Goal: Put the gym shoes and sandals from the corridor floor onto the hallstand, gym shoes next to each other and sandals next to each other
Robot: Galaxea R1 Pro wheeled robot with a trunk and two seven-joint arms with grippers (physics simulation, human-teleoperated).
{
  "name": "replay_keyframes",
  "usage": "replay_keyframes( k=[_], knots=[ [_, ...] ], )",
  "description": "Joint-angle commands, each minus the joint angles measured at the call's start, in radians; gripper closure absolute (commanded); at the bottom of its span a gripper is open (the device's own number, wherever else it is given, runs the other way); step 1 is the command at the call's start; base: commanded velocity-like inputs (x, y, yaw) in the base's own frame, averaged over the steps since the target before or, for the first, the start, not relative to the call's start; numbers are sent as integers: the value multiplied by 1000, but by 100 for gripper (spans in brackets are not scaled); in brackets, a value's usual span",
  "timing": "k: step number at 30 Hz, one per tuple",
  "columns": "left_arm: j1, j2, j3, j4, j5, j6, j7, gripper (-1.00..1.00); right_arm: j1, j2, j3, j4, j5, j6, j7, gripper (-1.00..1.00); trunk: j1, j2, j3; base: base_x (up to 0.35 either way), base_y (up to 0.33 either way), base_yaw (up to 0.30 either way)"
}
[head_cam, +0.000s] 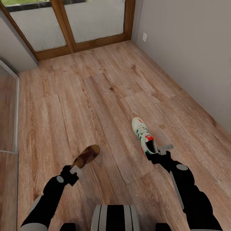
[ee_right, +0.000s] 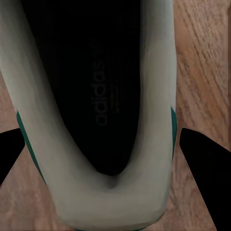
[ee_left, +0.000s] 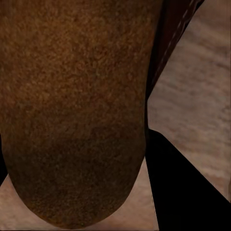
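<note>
Brown sandal (head_cam: 86,156) is clamped in the left end effector (head_cam: 75,167), the gym shoe (head_cam: 144,137) in the right end effector (head_cam: 159,150).

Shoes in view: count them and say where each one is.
2. One brown sandal at the left pincer, one gym shoe at the right pincer, both above the wood floor. Others may lie outside the views.

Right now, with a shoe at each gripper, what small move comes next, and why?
Probably straighten the torso up to lift both shoes. The left gripper seems to hold a sandal and the right gripper a sneaker, both over bare floor, with doors ahead.
</note>
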State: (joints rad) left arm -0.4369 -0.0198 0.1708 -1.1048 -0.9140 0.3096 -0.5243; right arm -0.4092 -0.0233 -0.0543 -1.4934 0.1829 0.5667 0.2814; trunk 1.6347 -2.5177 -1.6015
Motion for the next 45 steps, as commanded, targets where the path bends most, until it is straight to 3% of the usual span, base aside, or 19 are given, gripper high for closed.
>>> replay_keyframes(
  k=[1,2,4,8,14,16,23,27,33,37,40,41,43,44,45],
  knots=[
    [0,1,37,0,58,-1,4,100,0,-1,-1,-7,11,4,9,100,-1,0,3,0,0,0],
    [0,3,54,-1,93,-2,20,100,0,-2,-1,-13,11,4,9,100,-1,0,7,0,0,0],
    [0,6,65,-4,116,-2,38,100,0,-2,-1,-16,12,4,9,100,-2,1,15,0,0,0],
    [4,9,86,-4,141,-3,62,100,0,-2,-3,-17,12,3,9,100,-4,2,34,0,0,0],
    [7,2,177,12,208,-24,76,100,0,-4,-6,-20,12,3,8,100,-6,3,65,0,0,-26],
    [8,1,189,23,225,-41,77,100,0,-5,-6,-20,13,3,7,100,-7,4,76,0,0,-58],
    [47,-1,210,109,317,-191,97,100,9,-6,-26,-13,21,-58,6,100,-10,5,113,0,0,-67],
    [89,-2,213,150,385,-290,149,100,68,-2,-81,2,21,-121,6,100,-12,6,135,0,0,-68],
    [166,0,213,189,495,-432,217,100,170,4,-126,51,19,-266,5,100,-15,7,168,0,0,-66],
    [248,1,214,228,576,-533,249,100,264,5,-136,132,17,-470,-7,100,-17,8,189,0,0,-65],
    [267,1,214,268,596,-583,252,100,294,5,-137,179,17,-549,-24,100,-18,9,206,0,0,-65],
    [275,3,214,325,615,-644,256,100,315,5,-137,234,17,-619,-45,100,-19,9,211,0,0,-65],
    [279,2,213,379,627,-705,282,100,344,5,-137,313,16,-712,-64,100,-19,10,222,0,0,-65],
    [280,2,213,386,629,-712,290,100,350,5,-137,329,15,-734,-66,100,-20,10,227,0,0,-65],
    [286,2,213,400,632,-728,312,100,369,5,-137,378,15,-804,-73,100,-20,10,233,0,0,-65]
  ],
)
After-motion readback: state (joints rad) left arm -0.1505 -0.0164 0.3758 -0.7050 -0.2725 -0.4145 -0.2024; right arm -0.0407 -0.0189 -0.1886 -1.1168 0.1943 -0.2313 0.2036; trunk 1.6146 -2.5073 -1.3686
